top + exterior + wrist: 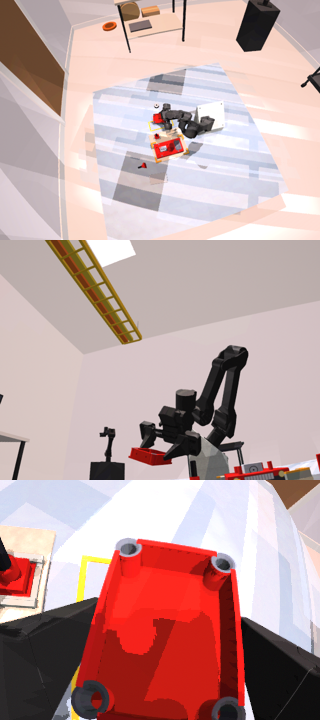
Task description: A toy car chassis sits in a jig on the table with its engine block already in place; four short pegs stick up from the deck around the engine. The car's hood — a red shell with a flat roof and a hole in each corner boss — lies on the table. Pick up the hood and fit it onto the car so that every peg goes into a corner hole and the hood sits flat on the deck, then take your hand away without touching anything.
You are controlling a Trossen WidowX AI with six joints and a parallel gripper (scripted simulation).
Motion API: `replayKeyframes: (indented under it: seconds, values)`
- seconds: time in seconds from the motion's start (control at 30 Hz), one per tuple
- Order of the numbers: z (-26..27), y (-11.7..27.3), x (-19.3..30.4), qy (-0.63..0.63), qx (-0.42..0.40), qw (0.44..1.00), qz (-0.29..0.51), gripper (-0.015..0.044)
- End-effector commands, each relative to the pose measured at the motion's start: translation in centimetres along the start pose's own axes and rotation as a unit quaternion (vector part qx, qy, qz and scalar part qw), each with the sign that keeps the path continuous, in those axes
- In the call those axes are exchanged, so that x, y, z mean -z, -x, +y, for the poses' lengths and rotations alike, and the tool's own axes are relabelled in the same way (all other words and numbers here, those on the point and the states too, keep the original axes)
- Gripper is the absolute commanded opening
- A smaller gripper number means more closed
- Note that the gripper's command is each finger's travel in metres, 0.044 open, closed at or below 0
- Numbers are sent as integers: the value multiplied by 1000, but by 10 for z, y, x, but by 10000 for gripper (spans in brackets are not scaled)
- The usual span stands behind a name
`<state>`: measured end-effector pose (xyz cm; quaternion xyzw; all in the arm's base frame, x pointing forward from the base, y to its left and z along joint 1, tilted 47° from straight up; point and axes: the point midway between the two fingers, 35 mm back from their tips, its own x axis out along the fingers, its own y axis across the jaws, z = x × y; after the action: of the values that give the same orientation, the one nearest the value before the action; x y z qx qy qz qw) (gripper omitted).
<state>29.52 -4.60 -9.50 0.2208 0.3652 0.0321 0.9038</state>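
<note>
"Red shell first: where's the hood (157,118) (149,460) (165,605)?"

"Lifted, gripped by its sides; the gripper (167,116) (154,452) (170,615) stands fairly wide around it. The hollow faces the palm, so I'd expect to turn it roof-up before fitting."

"Then?"

"From above, carry it high past the small red part (156,136) (194,478) (20,577) at six o'clock. The chassis (161,152) (232,475) lies beyond, toward five. Match bosses to pegs (269,465), lower level, and don't force a corner that catches."
</note>
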Motion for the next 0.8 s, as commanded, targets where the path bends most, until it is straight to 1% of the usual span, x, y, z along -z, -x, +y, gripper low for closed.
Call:
replayKeyframes:
  seconds: [0.0, 0.4, 0.77]
  values:
    - [0, 0, -1, 60, 0, 998, -1, 0]
    - [0, -1, -1, 222, 0, 975, -1, 0]
    - [0, -1, -1, 365, 0, 931, -1, 0]
